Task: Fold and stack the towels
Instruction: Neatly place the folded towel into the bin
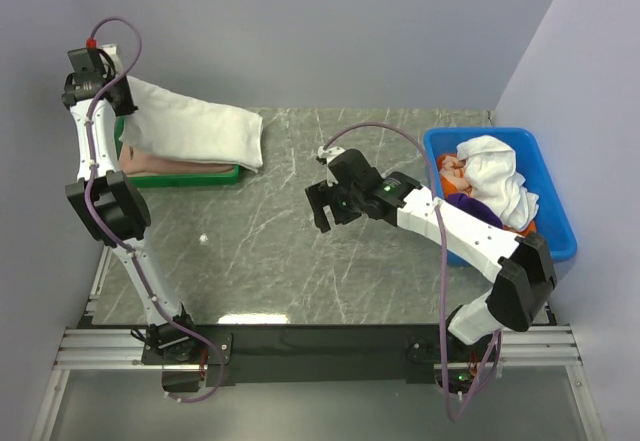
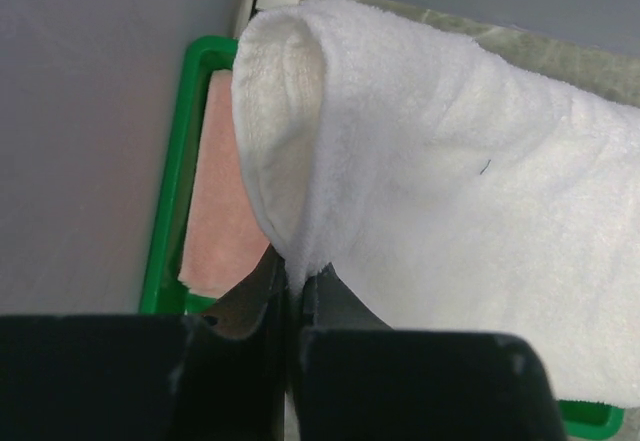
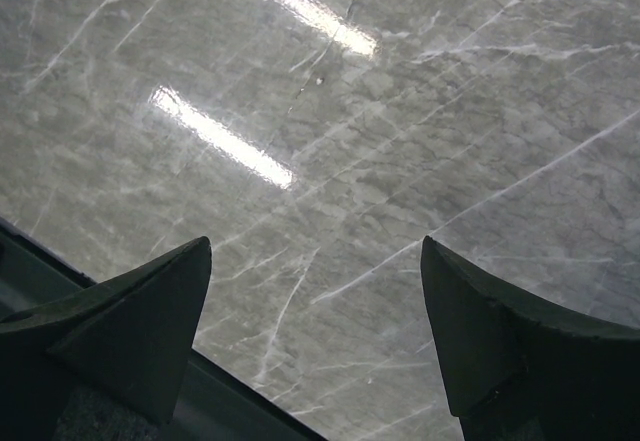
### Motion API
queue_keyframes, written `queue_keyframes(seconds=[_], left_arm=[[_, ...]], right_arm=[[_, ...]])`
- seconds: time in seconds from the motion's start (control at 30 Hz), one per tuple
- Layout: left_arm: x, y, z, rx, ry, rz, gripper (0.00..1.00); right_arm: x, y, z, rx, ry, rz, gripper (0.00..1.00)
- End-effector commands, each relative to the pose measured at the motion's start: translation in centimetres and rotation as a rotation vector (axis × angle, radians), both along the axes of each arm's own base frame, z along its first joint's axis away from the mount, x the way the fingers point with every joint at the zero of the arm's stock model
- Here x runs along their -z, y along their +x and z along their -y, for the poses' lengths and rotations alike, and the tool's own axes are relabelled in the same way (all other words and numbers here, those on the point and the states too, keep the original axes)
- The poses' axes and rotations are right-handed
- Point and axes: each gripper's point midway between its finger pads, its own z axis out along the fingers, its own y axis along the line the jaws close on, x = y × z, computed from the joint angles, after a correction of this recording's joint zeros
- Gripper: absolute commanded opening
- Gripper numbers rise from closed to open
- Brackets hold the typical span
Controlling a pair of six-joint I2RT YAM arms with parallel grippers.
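Evidently to stack it, the left jaws at the bench's far-left corner pinch tight on the folded white towel [image 1: 195, 126], draped over the pink towel [image 1: 170, 164] in the green tray [image 1: 190, 178]. The right jaws gape empty mid-bench, free for the blue bin [image 1: 480, 133] at the right edge.

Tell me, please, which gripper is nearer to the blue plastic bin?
Right. The right gripper hangs open just left of the blue plastic bin; the left gripper is across the table, pinching a white terry towel.

The white towel [image 1: 200, 126] hides most of the pink towel [image 1: 172, 164] and green tray [image 1: 232, 175]. A speck [image 1: 203, 238] on the table [image 1: 280, 266] is too small to identify.
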Motion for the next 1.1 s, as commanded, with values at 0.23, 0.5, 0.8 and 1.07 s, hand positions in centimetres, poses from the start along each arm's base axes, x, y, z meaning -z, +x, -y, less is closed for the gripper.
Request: queue_keyframes(seconds=[0.23,0.5,0.8,1.07], left_arm=[[-2.8,0.5,-3.5,-0.042,0.141,0.056,0.0],[-2.0,0.0,-4.5,-0.09,0.167,0.027,0.01],[-2.2,-0.3,-5.8,-0.145,0.185,0.031,0.01],[-0.8,-0.2,-6.0,-0.146,0.184,0.01,0.01]], right_arm=[[-0.6,-0.1,-2.0,-0.026,-0.03,0.019,0.92],[-0.5,-0.2,-2.6,-0.041,-0.039,0.016,0.92],[-0.1,-0.4,-2.8,-0.05,-0.058,0.013,0.92],[0.1,-0.5,-3.0,-0.057,-0.065,0.007,0.92]])
